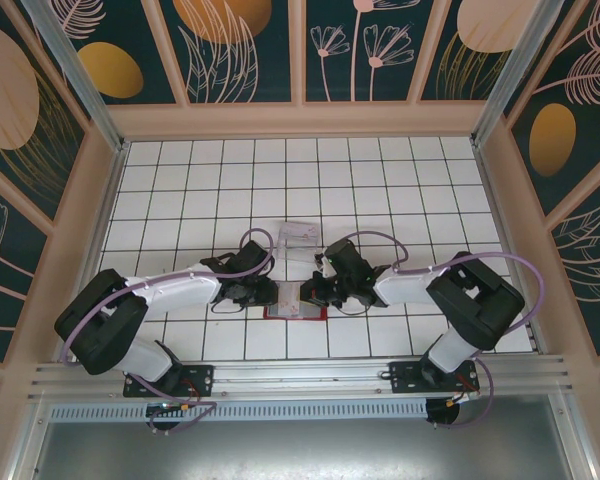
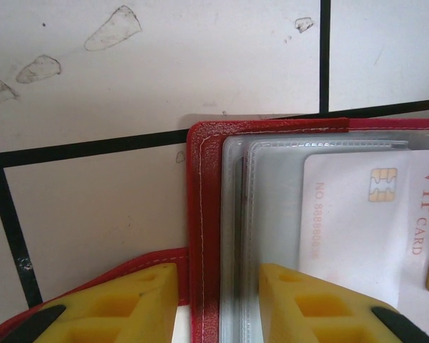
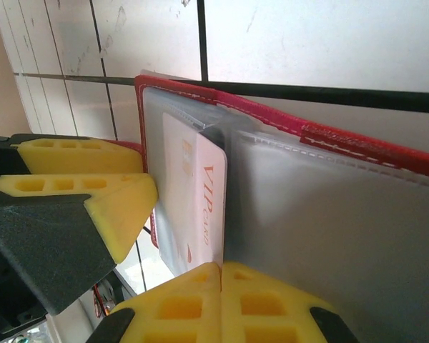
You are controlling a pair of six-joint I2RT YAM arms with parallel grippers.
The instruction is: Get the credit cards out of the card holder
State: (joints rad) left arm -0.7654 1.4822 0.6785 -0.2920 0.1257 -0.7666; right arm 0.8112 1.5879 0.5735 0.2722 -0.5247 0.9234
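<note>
Red folding card holder (image 1: pixel 290 298) is lying open at frame centre; right hand (image 3: pixel 220 273) is pinching its white VIP card (image 3: pixel 213 193), left hand (image 2: pixel 218 289) straddling the edge, half-open.

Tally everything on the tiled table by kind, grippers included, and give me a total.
card holder, red, lying open: 1
credit card in sight, white, marked VIP: 1
clear box: 1
grippers, the left gripper and the right gripper: 2
Total: 5
</note>
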